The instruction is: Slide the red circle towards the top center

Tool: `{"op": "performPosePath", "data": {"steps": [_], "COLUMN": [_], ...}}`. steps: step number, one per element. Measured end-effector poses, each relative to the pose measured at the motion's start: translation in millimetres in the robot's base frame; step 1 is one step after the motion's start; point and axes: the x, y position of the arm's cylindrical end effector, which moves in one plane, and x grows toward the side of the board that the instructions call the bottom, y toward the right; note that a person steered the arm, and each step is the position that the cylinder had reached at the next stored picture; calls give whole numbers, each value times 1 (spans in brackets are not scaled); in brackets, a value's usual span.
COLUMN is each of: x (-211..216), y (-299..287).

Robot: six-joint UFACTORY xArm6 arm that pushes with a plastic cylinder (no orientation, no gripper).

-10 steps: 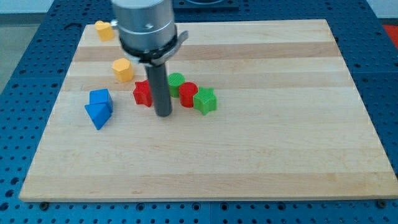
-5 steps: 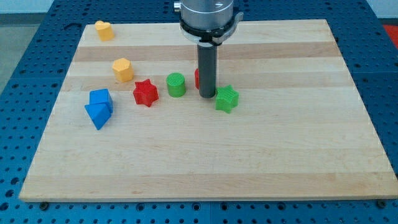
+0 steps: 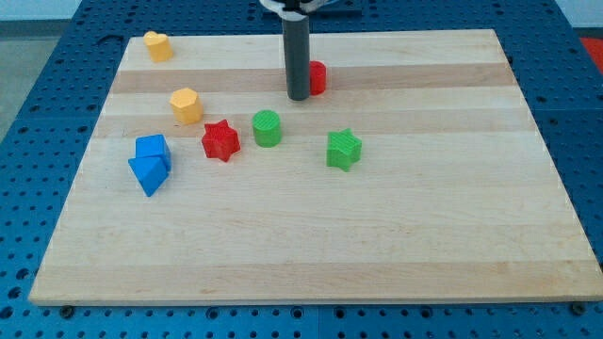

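Observation:
The red circle [image 3: 317,77] is a small red cylinder on the wooden board [image 3: 311,235], near the view's top centre. My dark rod stands just left of it and hides its left side. My tip [image 3: 299,96] rests on the board at the red circle's lower left, touching or nearly touching it.
A green circle [image 3: 268,127], a red star [image 3: 220,140] and a green star [image 3: 344,149] lie below the tip. Two blue blocks [image 3: 149,163] sit at the view's left. A yellow hexagon [image 3: 187,104] and another yellow block [image 3: 157,45] lie at the upper left.
My rod has moved from beside the red star to the right, then up the view. The red circle has slid up with it, away from the green circle and green star. The green star shifted right.

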Motion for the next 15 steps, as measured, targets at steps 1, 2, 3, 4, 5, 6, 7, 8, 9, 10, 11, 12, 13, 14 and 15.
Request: {"op": "performPosePath", "data": {"steps": [1, 2, 3, 4, 5, 6, 7, 8, 9, 10, 11, 12, 13, 14, 15], "x": [-17, -21, 14, 35, 28, 1, -30, -38, -14, -9, -23, -38, -41, -47, -56], "y": [-26, -41, -48, -20, 0, 1, 1, 1, 15, 47, 70, 59, 26, 0, -4]}}
